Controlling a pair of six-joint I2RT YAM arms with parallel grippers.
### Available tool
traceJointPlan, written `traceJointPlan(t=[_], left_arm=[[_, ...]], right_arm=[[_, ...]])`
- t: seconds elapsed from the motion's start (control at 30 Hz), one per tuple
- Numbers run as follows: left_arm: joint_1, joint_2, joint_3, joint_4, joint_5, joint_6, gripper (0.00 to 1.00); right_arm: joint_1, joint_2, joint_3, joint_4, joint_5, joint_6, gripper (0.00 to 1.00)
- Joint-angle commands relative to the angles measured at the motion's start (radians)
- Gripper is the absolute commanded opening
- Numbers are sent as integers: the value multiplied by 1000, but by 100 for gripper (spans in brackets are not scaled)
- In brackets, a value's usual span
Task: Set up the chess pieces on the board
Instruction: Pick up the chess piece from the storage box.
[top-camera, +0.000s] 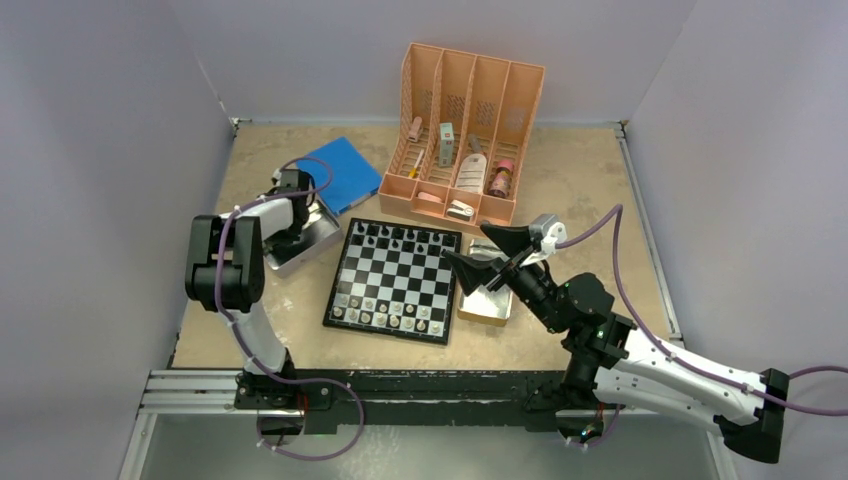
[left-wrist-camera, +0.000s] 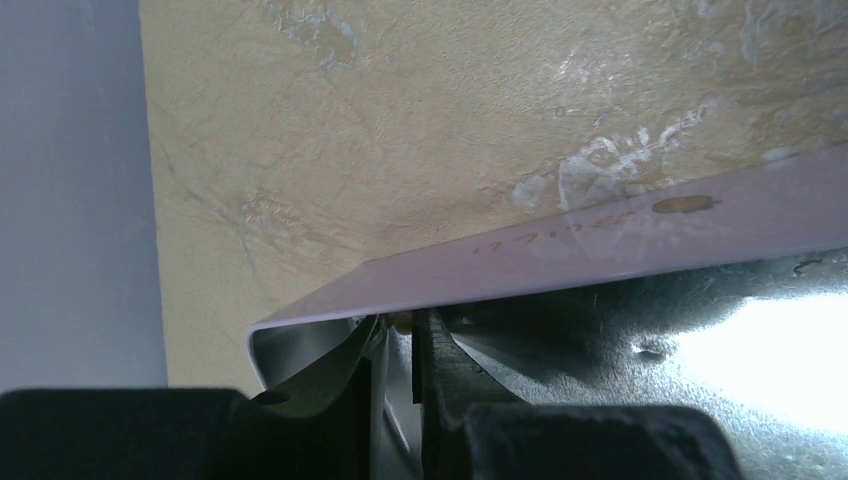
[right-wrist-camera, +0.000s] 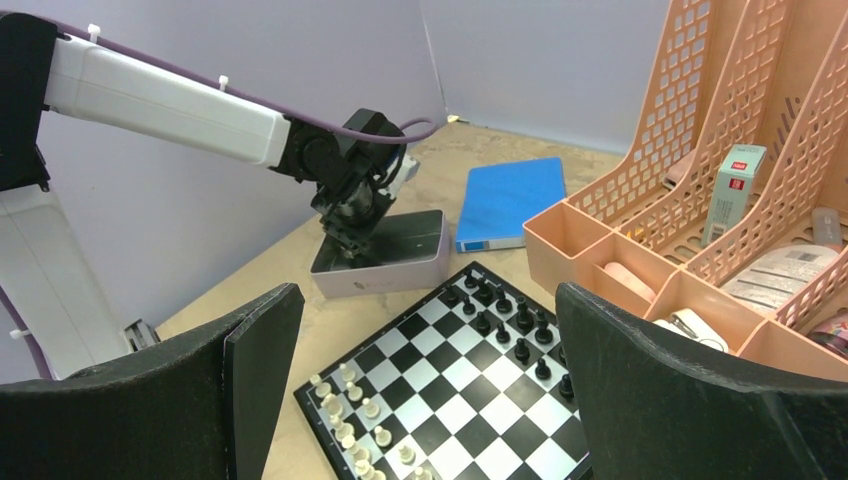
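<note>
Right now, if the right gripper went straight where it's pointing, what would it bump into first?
Most likely the wall near the back left corner. The open right gripper aims slightly upward, over the chessboard's bare middle squares, between the pale pieces and black pieces. Exact depth is hard to judge.

Pale lilac-grey walls (top-camera: 100, 150) on three sides, mottled beige tabletop (top-camera: 580, 180), black rail (top-camera: 400, 385) along near edge

Mottled beige table (top-camera: 590, 190). Directly on it: chessboard (top-camera: 393, 278) centre, blue book (top-camera: 338, 175) and metal tray (top-camera: 320, 233) left, peach organizer (top-camera: 525, 95) behind, second tray (top-camera: 485, 308) right.
</note>
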Motion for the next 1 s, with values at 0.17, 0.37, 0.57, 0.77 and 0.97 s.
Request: traceJointPlan(t=[0.17, 0.37, 0.57, 0.77, 0.97], left_arm=[[-24, 8, 15, 2, -42, 17, 16], [-33, 2, 7, 7, -36, 18, 14], [-33, 5, 7, 15, -8, 7, 14], [-34, 4, 7, 16, 18, -5, 14], [-33, -21, -1, 21, 4, -9, 15]], right_arm=[[1, -20, 3, 62, -12, -15, 99], [2, -29, -3, 64, -7, -17, 99], [1, -29, -2, 59, -3, -18, 99], [2, -26, 0, 59, -2, -19, 99], [2, -31, 2, 57, -6, -20, 99]])
